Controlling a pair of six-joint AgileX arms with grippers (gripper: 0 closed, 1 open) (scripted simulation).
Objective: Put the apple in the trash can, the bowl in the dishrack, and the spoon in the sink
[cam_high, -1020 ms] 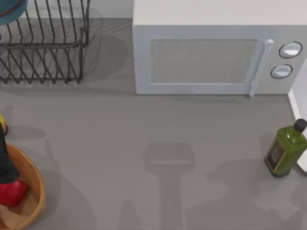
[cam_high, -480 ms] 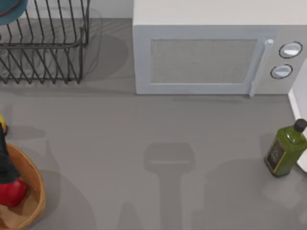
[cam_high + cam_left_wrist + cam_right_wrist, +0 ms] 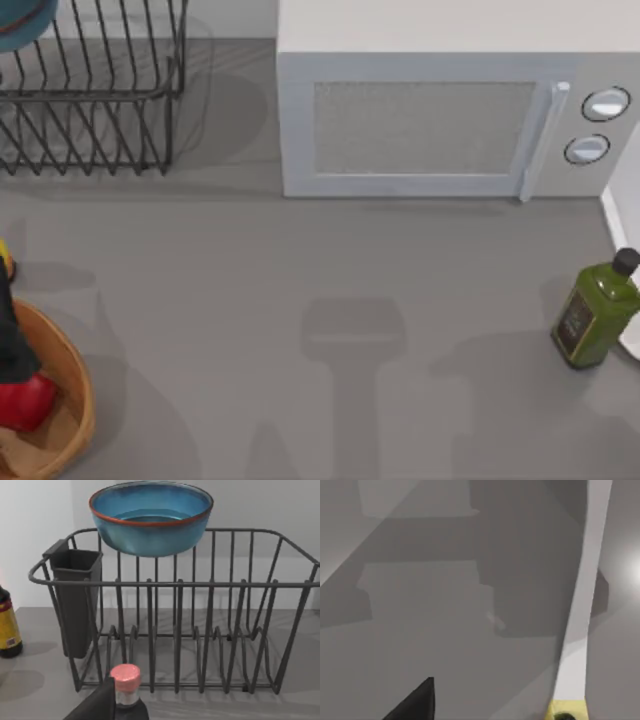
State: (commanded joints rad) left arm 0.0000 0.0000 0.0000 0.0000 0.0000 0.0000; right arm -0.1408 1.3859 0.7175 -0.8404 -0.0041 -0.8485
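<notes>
- Apple [image 3: 22, 400] inside trash can [image 3: 78, 385], far left edge of table [image 3: 300, 300] in top view, with a dark arm part just above it.
- Bowl [image 3: 151, 516] perched on top of dishrack [image 3: 200, 630], back left of table.
- Left and right jaw state: cannot tell.
- Microwave [image 3: 440, 110] at back centre; green bottle [image 3: 597, 312] at right edge.
- Pink-capped bottle [image 3: 125, 684] in front of dishrack in left wrist view.

Apple [image 3: 24, 400] sits in trash can [image 3: 78, 400] at left edge; dishrack [image 3: 95, 100] top-left with bowl [image 3: 25, 22]; microwave [image 3: 440, 110] centre-back, olive oil bottle [image 3: 597, 310] right.
</notes>
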